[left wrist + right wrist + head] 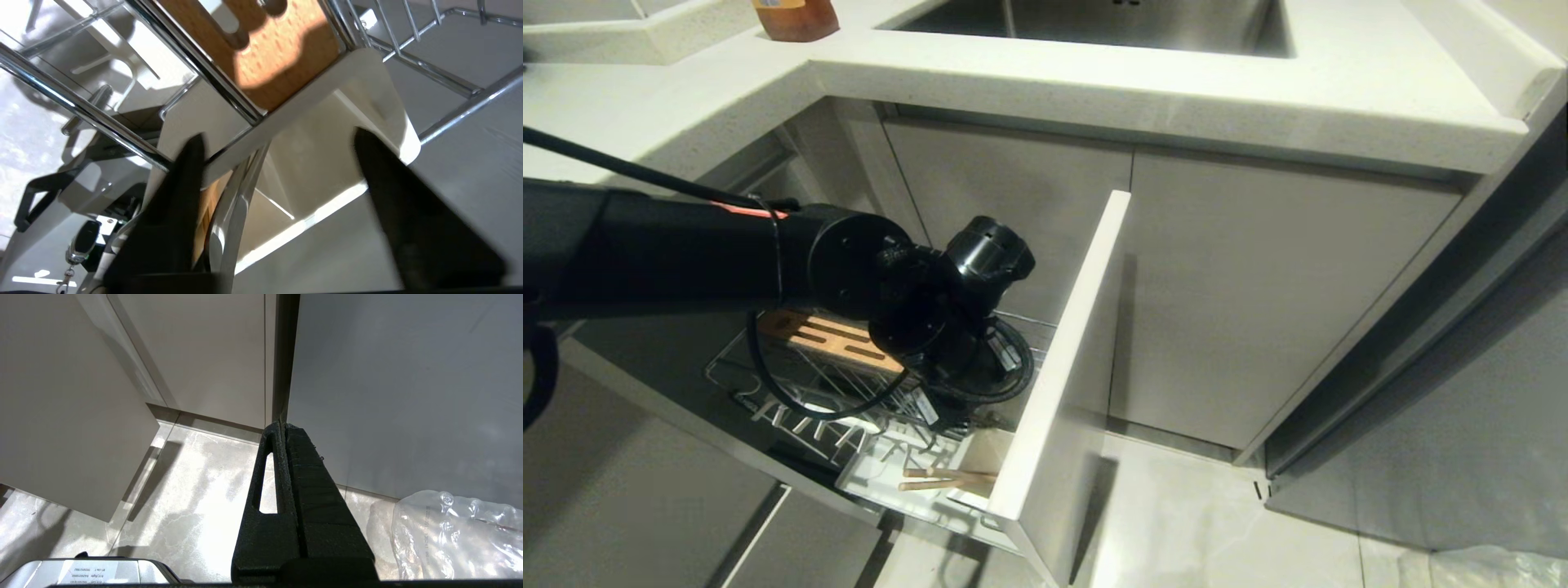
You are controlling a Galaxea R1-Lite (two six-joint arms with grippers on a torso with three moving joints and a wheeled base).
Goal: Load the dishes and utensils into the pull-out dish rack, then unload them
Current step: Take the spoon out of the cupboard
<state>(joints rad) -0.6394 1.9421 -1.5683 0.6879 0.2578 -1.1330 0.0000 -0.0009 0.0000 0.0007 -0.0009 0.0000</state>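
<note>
The pull-out dish rack (849, 384) stands drawn out, its white front panel (1070, 359) towards the floor. My left arm (915, 302) reaches down into it beside the slotted wood strip (829, 335). My left gripper (278, 136) is open over a white utensil cup (322, 155). A shiny metal utensil handle (239, 200) rises from the cup between the fingers, close to one finger (184, 183) and well apart from the other (388, 192). Light-wooden chopsticks (947, 478) lie at the rack's front end. The dishes are out of view. My right gripper (282, 428) hangs shut above the floor.
A pale counter (1176, 90) with a steel sink (1111, 20) runs above the rack, and a brown jar (796, 18) stands on it at the back left. Closed cabinet doors (1258, 310) are on the right. A clear plastic bag (457, 535) lies on the tiled floor.
</note>
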